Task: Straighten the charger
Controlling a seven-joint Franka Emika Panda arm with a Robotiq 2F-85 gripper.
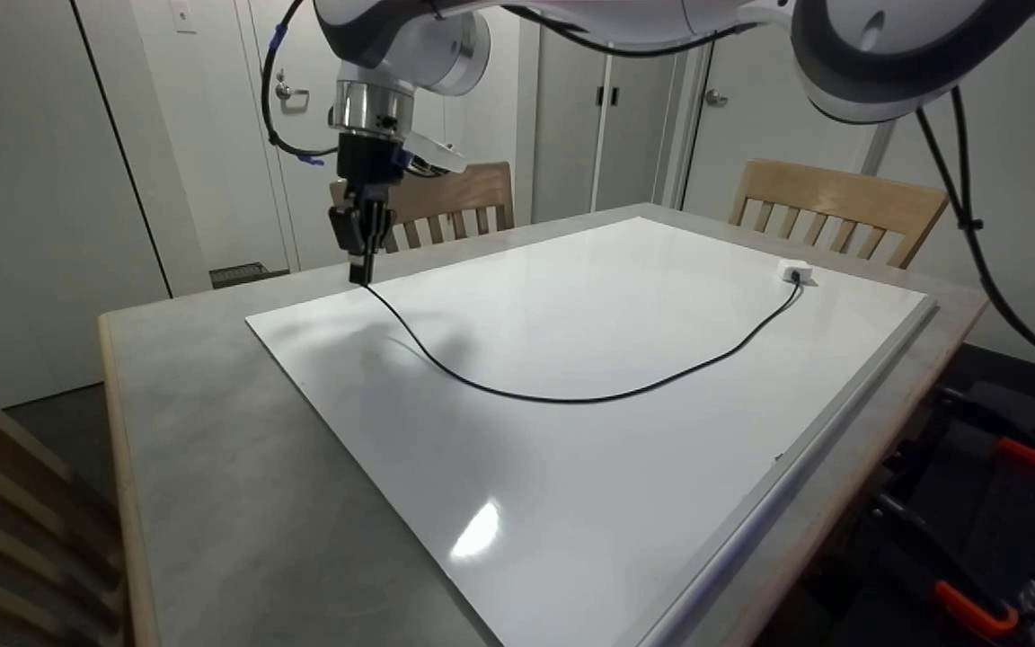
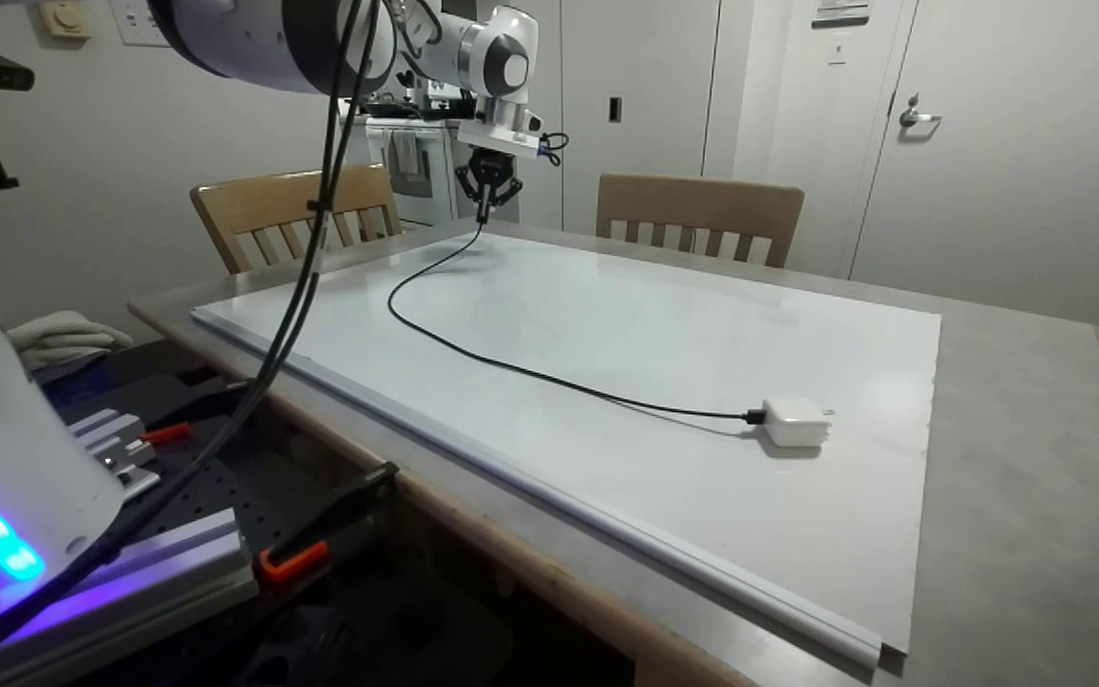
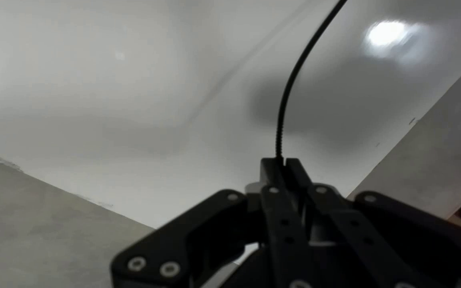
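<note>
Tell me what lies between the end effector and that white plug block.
The black cable, curving over the whiteboard from the end effector to the white plug block; both exterior views show it.

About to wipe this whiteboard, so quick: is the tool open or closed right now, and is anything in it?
Tool: closed, holding the black cable.

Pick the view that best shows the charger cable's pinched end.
Wrist view: it shows the charger cable up close, running into the end effector, though the tip itself is hidden. Both exterior views show that end only small, but give the cable's whole curve to the white power adapter.
</note>
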